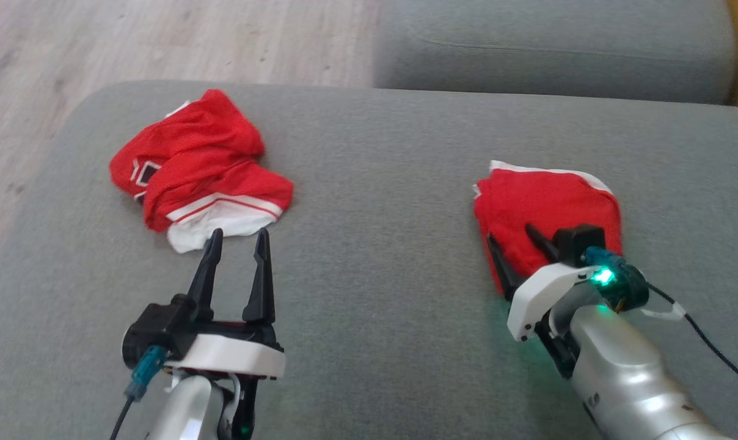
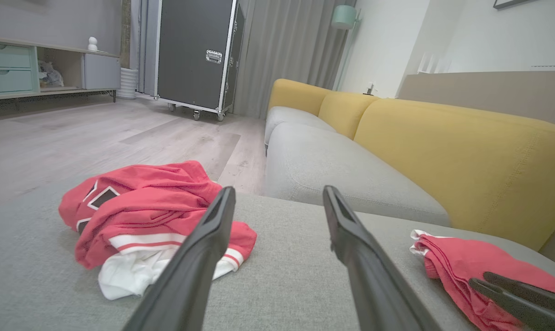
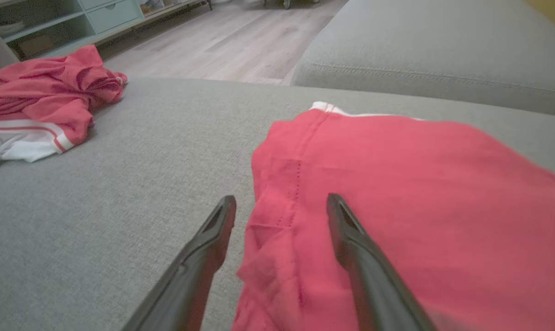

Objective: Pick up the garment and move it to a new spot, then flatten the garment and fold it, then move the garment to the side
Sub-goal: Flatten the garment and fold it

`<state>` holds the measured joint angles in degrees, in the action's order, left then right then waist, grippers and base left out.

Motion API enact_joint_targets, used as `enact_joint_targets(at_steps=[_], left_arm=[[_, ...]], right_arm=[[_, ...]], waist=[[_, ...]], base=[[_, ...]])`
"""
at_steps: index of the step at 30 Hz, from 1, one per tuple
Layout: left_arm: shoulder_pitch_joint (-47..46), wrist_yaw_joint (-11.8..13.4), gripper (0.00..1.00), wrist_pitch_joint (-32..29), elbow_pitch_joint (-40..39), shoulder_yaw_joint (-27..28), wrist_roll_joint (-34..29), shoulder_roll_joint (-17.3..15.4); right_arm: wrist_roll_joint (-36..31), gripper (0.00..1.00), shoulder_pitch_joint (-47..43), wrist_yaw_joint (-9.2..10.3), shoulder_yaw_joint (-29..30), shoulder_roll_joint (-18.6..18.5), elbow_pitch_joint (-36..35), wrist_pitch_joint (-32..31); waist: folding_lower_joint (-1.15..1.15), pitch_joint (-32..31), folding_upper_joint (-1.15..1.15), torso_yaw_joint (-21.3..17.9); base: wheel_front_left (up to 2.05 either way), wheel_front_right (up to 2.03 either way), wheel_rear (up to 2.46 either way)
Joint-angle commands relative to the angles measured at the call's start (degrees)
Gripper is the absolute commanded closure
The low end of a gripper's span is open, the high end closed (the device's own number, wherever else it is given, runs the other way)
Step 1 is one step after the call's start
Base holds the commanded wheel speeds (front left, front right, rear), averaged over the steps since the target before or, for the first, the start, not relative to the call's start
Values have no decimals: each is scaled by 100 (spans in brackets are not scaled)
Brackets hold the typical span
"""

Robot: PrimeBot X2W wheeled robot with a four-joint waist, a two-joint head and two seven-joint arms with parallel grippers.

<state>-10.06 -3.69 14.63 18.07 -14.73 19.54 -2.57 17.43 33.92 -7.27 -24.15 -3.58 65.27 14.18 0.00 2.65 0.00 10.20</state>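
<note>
Right gripper (image 1: 509, 235) jaws spread, gripping nothing, straddling the 9 o'clock edge of the folded red garment (image 1: 552, 195), which sits at 3 o'clock on the grey cushion (image 1: 375, 256). One finger possibly touches cloth: lift clear before retracting, don't drag the fold. Left gripper (image 1: 239, 233) spread, empty.

Two red garments were counted: one crumpled red-and-white garment (image 1: 198, 165) and one folded red garment (image 1: 549, 198). Two tools were recorded, the left tool (image 1: 239, 233) and the right tool (image 1: 511, 233). Two grey sofa seats were noted, the near seat (image 1: 375, 256) and the far seat (image 1: 558, 49). One black wheeled case (image 2: 192, 50) was observed.
</note>
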Motion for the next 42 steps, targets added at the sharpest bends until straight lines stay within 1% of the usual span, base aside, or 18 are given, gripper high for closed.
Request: enact_joint_targets(at_steps=[1, 9, 12, 14, 18, 19, 22, 24, 27, 31, 35, 39, 40, 41, 42], left_arm=[[-172, 26, 0, 37, -220, 231, 31, -31], [-80, 38, 0, 37, -287, 334, 40, -31], [-55, 44, 0, 37, -302, 361, 37, -31], [-51, 49, 0, 37, -320, 375, 36, -31], [-44, 50, 0, 37, -364, 415, 31, -31], [-44, 50, 0, 37, -364, 415, 31, -31], [-18, 33, 0, 37, -416, 424, 36, -31], [8, 31, 0, 37, -443, 425, 34, -31], [44, 25, 0, 37, -470, 419, 19, -31], [93, 15, 0, 37, -509, 411, 11, -31], [127, -5, 0, 37, -516, 406, -3, -31], [77, -40, 0, 37, -491, 353, -21, -31], [55, -46, 0, 37, -488, 338, -24, -31], [28, -52, 0, 37, -487, 324, -27, -31], [-2, -57, 0, 37, -487, 310, -30, -31]], right_arm=[[74, 0, 153, -22, -84, -23, -254, 75], [121, 0, -145, -22, 215, -266, -1223, 80], [242, 0, -289, -22, 273, -298, -1497, 81], [294, 0, -333, -22, 361, -382, -1713, 81], [216, 0, -434, -22, 713, -570, -2209, 81], [216, 0, -434, -22, 713, -570, -2209, 81], [-131, 0, -659, -22, 1246, -653, -2682, 81], [-422, 0, -948, -22, 1666, -574, -3044, 81], [-756, 0, -1495, -22, 2283, -306, -3600, 81], [-1034, 0, -2195, -22, 2726, -19, -4343, 82], [-1125, 0, -2561, -22, 2791, 60, -4694, 82], [-994, 0, -2570, -22, 2643, 67, -4796, 82], [-980, 64, -2533, -22, 2600, 67, -4792, 82], [-991, 100, -2474, -22, 2564, 68, -4792, 82], [-1028, 100, -2404, -22, 2506, 68, -4773, 82]], waist=[[0, -59, 0, -180], [0, -256, 0, -625], [0, -335, 0, -767], [0, -364, 0, -844], [0, -403, 0, -989], [0, -403, 0, -989], [0, -411, 0, -1088], [0, -405, 0, -1144], [0, -379, 0, -1210], [0, -319, 0, -1285], [0, -264, 0, -1332], [0, -198, 0, -1258], [0, -170, 0, -1221], [0, -130, 0, -1177], [0, -82, 0, -1126]], base=[[0, 0, 0], [0, 0, 0], [0, 0, 0], [0, 0, 0], [0, 0, 0], [0, 0, 0], [0, 0, 0], [0, 0, 0], [0, 0, 0], [0, 0, 0], [0, 0, 0], [0, 0, 0], [0, 0, 0], [0, 0, 0], [0, 0, 0]])
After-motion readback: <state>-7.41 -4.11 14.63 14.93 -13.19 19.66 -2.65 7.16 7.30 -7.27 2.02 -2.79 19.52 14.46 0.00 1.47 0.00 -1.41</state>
